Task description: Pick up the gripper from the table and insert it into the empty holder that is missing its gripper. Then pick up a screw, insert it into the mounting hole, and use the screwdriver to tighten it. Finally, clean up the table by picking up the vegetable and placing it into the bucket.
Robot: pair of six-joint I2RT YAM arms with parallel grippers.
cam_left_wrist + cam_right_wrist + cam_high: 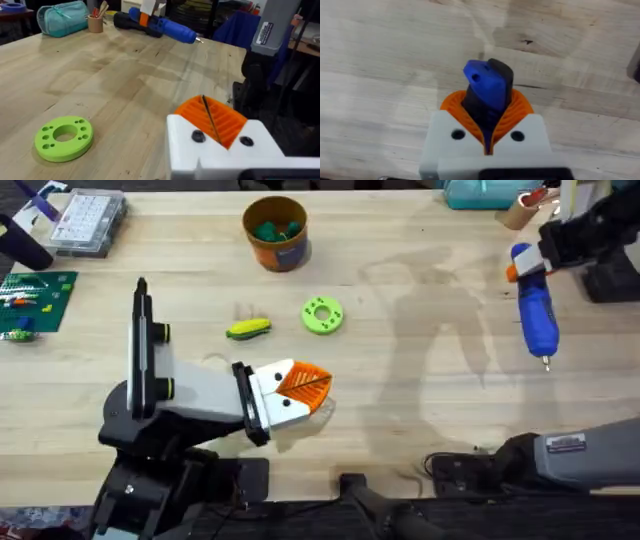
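1. The screwdriver [536,310] hangs above the table's right side, at about two o'clock from the holder [200,395], its rear end hidden by the right gripper [527,265], which clamps it.
2. Left gripper [216,119]: orange pads pressed together, grasping nothing.
3. The vegetable [249,329] lies beside the green ring [322,315]; the bucket [275,232] stands at twelve o'clock.

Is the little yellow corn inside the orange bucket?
No, the corn lies on the table, apart from the bucket.
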